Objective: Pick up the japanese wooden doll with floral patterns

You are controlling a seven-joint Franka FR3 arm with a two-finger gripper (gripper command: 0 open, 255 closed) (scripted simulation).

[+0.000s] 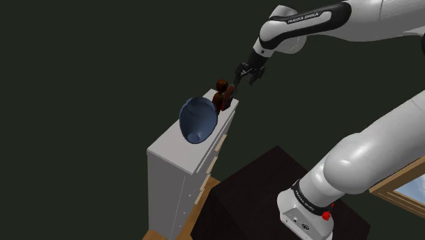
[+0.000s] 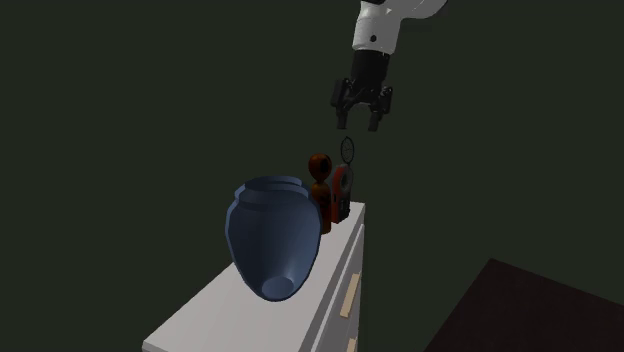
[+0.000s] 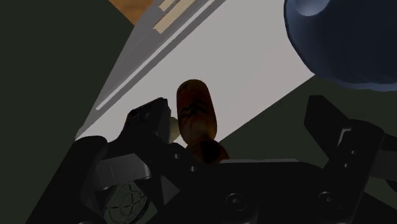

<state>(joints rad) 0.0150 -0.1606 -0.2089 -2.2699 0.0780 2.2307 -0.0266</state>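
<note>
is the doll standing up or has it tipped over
Upright. The doll stands on the dresser top, its round head straight above its body. The open gripper hangs higher up.

On the dresser (image 1: 169, 148), a vase (image 1: 197, 120) sits mid-top. The doll (image 1: 220, 93) stands behind it at the far end, with a small ringed object (image 2: 343, 188) just beside it toward the drawer-front edge. The pincer (image 2: 362, 124) hangs above that end, apart.
</note>
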